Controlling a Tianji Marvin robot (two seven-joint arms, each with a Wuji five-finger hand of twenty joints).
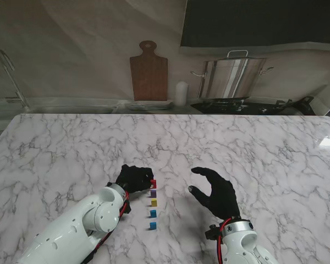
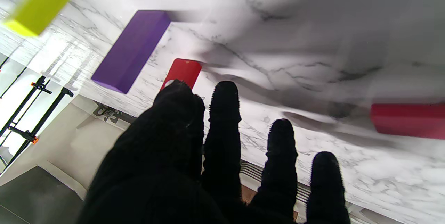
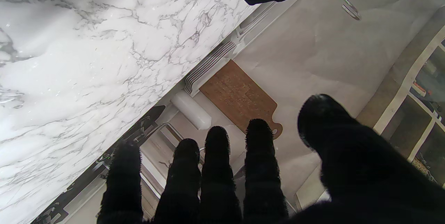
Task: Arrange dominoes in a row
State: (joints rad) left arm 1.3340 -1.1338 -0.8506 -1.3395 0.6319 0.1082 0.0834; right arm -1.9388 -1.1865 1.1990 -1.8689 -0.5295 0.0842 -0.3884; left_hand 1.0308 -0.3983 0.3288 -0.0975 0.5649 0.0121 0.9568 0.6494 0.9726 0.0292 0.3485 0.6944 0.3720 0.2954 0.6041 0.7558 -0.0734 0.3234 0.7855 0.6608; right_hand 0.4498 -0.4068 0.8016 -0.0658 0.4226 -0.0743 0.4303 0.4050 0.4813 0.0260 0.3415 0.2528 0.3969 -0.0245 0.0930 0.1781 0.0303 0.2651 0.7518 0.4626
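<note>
A short row of upright dominoes runs away from me at the table's middle: a blue one (image 1: 152, 225) nearest, another blue (image 1: 153, 213), yellow (image 1: 153, 203), then purple (image 1: 153, 193). At the far end stands a red domino (image 1: 153, 182), just beside the fingertips of my left hand (image 1: 135, 177). The left wrist view shows the red domino (image 2: 182, 73) just beyond the thumb tip, with the purple (image 2: 132, 50) and yellow (image 2: 41, 3) beside it. A second, darker red block (image 2: 406, 119) lies off past the little finger. My right hand (image 1: 217, 192) hovers open to the right of the row, holding nothing.
Behind the table's far edge stand a wooden cutting board (image 1: 148, 69), a stack of plates (image 1: 148, 104), a white cylinder (image 1: 180, 93) and a steel pot (image 1: 231, 77) on a stove. Bare marble (image 1: 264, 148) spreads around both hands.
</note>
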